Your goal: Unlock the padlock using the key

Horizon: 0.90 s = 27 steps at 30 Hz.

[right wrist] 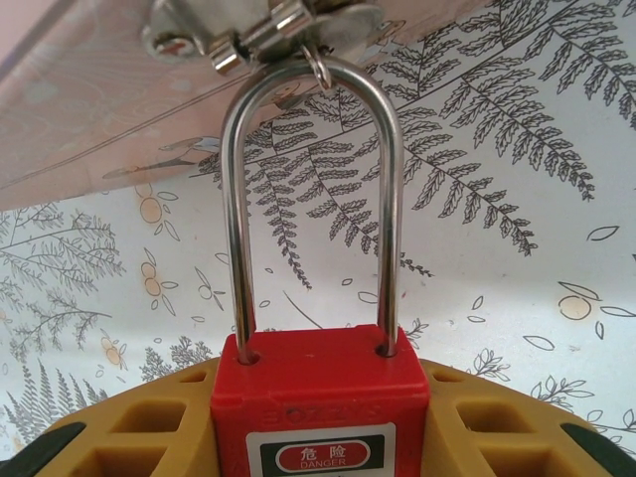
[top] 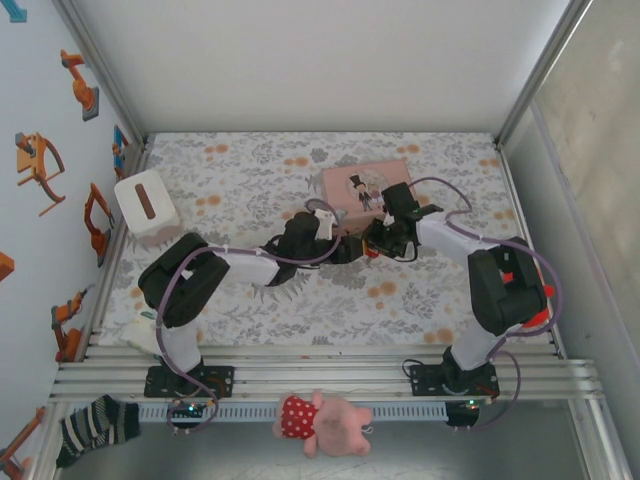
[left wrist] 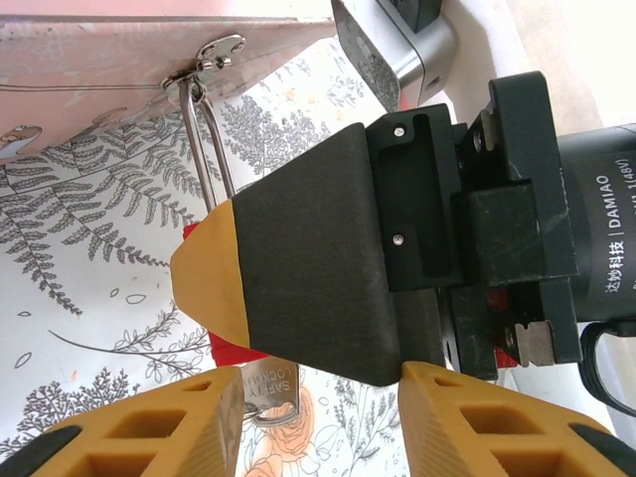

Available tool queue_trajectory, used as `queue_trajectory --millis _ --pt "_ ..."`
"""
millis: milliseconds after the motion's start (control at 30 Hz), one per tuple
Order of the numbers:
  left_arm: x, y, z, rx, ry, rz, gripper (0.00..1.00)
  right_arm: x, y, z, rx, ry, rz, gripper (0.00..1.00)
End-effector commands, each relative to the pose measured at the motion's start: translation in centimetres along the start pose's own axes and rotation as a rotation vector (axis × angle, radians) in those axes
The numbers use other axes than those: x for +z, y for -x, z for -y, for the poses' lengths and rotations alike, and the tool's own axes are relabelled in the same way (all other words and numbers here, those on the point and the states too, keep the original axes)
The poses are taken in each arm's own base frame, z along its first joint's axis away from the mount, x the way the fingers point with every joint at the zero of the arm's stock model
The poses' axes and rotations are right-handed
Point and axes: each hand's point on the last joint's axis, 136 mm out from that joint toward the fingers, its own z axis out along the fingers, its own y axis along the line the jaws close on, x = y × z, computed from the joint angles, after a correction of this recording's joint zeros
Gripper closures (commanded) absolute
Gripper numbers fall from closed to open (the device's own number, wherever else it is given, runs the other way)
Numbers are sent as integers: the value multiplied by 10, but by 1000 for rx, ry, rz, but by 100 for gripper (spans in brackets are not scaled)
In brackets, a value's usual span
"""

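Floral cloth all over the table (top: 250, 290), white walls behind it. Quick headcount from my end: two arms, one pink box (top: 345, 185), one white tissue box (top: 147, 203), one padlock (right wrist: 320, 397), one key (left wrist: 270, 393), plus a plush pig (top: 325, 420) and a striped sock (top: 95, 425) down by the near rail.

Both arms meet just in front of the pink box. The padlock hangs off the box's hasp (right wrist: 268, 20) by its shackle (right wrist: 238, 248). Its red body sits squarely between the right fingers (right wrist: 149, 427), which are clamped on it from both sides, shackle pointing away from them.

On the left wrist cam the key pokes out under the padlock, right beside one of the left fingers (left wrist: 149, 437), maybe touching it. Those fingers are spread, and the gap between them is clearly wider than the key, so I'm not calling it a pinch. The padlock sits just ahead of them, mostly hidden behind the right arm's black finger.
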Motion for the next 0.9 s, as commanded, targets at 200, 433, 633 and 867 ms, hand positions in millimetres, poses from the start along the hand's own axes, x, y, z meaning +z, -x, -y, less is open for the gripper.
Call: queue_trajectory --millis 200,433,633,867 --pt "-15 -23 -9 -119 19 61 56 -11 20 -43 21 161 36 70" --pt "-44 -16 -3 -129 77 144 50 -16 21 -47 54 195 34 70" --pt "-39 -12 8 -129 73 130 48 -19 20 -50 58 212 32 69" --pt "-19 -14 1 -204 87 121 47 -17 21 -55 73 253 22 69"
